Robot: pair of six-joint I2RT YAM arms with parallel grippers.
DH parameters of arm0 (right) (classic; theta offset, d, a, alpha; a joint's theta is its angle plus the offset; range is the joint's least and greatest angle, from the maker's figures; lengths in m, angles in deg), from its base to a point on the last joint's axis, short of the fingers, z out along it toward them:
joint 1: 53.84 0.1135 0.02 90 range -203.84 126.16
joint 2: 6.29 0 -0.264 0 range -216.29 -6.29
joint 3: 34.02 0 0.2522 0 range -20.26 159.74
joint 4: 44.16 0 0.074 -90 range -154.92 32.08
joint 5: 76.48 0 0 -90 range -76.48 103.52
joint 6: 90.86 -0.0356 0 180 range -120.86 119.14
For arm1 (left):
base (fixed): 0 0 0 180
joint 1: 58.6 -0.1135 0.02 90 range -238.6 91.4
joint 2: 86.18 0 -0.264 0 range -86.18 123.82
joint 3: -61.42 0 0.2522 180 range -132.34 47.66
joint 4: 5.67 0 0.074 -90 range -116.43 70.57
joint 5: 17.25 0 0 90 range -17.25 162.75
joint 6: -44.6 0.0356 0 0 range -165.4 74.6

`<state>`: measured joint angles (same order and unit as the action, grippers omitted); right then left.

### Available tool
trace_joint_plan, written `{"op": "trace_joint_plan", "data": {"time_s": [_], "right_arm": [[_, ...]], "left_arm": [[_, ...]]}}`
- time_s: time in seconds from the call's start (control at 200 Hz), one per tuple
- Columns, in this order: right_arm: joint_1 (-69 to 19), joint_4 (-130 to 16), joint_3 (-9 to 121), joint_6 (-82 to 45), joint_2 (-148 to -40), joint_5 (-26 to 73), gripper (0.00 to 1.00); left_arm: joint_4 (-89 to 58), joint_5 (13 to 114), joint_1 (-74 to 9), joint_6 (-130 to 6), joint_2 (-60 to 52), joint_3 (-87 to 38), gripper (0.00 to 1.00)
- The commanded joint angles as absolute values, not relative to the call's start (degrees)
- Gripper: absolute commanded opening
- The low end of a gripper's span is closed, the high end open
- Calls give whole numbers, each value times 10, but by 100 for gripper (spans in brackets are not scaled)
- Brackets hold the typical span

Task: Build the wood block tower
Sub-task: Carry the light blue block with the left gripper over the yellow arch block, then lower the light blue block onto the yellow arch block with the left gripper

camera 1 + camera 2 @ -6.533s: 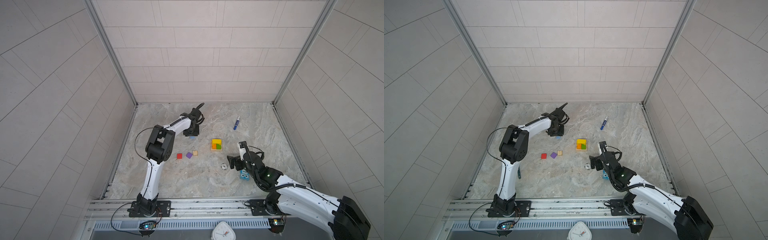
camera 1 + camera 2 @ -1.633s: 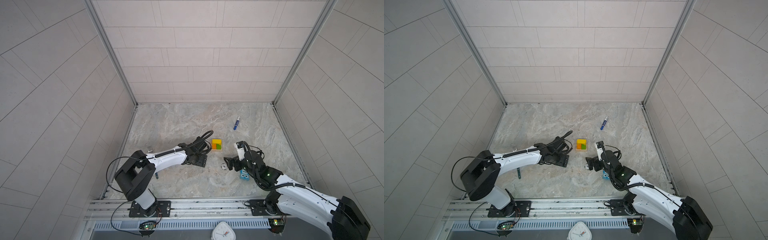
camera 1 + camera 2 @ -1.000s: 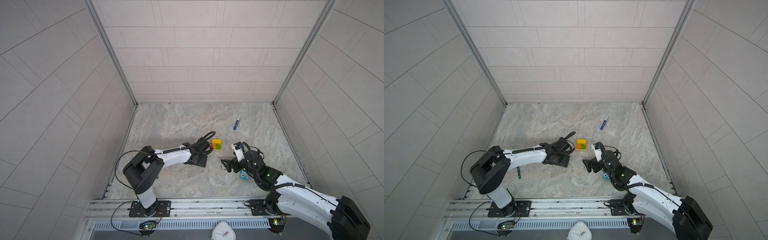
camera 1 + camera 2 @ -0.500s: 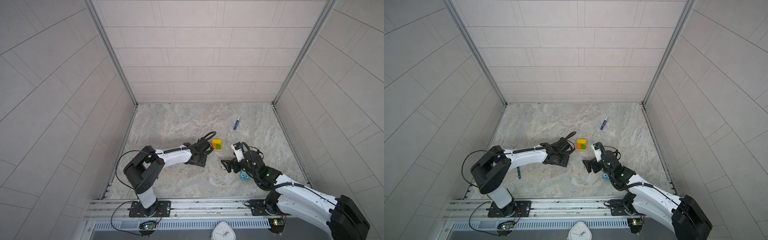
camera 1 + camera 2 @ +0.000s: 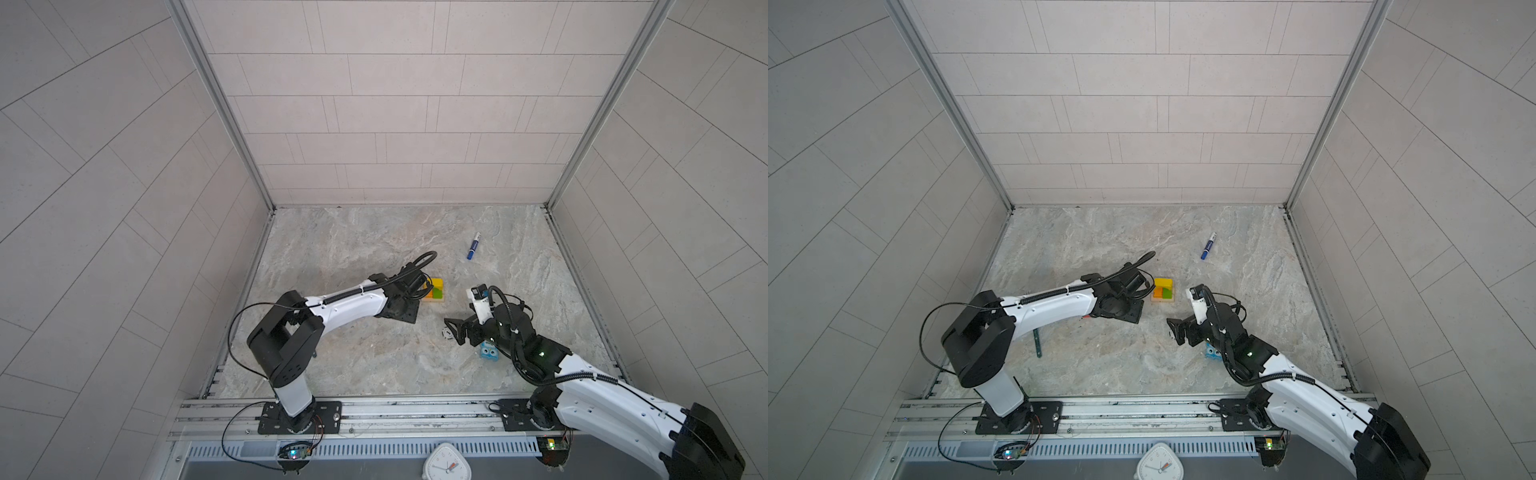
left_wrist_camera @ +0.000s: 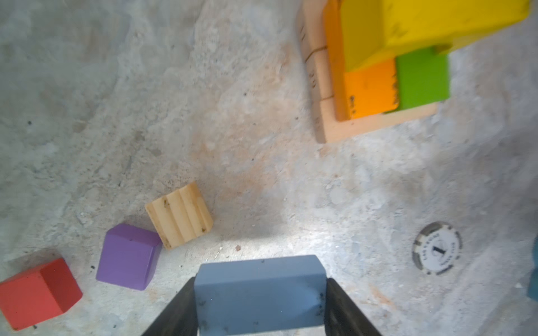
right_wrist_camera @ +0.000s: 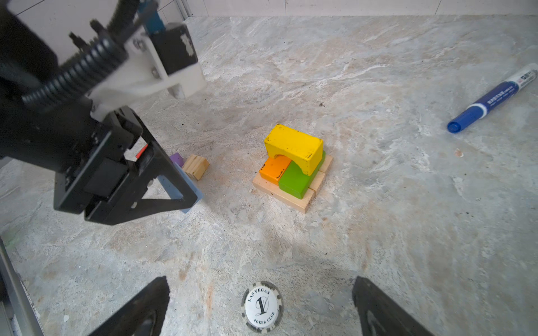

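A: Left end effector (image 6: 260, 302) status?
B: Clamped on the blue block (image 6: 259, 279), now carried across the tabletop (image 7: 393, 232) to beside the tower (image 7: 294, 165); placement comes next. Right end effector (image 7: 260, 286): wide open, empty.

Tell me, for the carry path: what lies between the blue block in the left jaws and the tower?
Only bare floor, in the left wrist view, between blue block and tower; striped cube and poker chip lie aside.
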<state>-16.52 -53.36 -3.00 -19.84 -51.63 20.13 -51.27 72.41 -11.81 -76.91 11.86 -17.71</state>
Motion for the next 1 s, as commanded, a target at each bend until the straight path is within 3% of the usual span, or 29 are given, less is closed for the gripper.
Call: {"op": "trace_joint_plan", "data": {"time_s": [0.0,0.66,0.996], "right_arm": [[-167,-543,-41,-204,-500,209,100],[-163,-605,-67,-241,-408,212,100],[-158,-617,-72,-248,-390,207,99]], "left_arm": [[-555,726,-117,-764,126,-225,52],[-631,713,-119,-777,269,-479,52],[-633,719,-123,-786,317,-542,52]]}}
